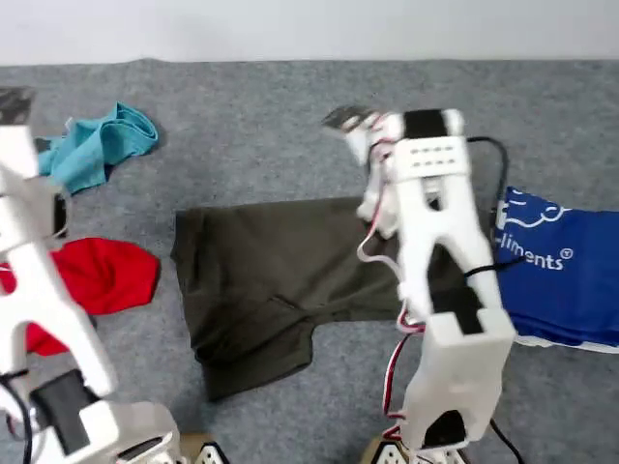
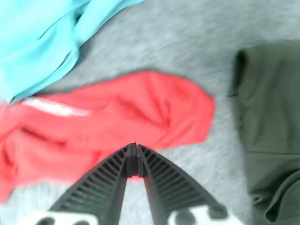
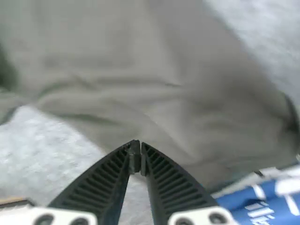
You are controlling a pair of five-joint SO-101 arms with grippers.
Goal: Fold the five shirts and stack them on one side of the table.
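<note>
An olive shirt (image 1: 280,280) lies spread in the middle of the grey table (image 1: 290,126), one sleeve toward the front. A red shirt (image 1: 102,275) lies crumpled at the left, and a teal shirt (image 1: 97,145) is bunched at the back left. A blue shirt (image 1: 566,266) with white print lies folded at the right. My left gripper (image 2: 136,151) is shut and holds nothing, raised above the red shirt (image 2: 117,117). My right gripper (image 3: 135,146) is also shut with nothing in it, raised above the olive shirt (image 3: 140,79) near the blue shirt (image 3: 262,199).
The right arm (image 1: 440,251) stands over the olive shirt's right part and hides it. The left arm (image 1: 39,280) rises over the red shirt. Bare table lies at the back centre and back right.
</note>
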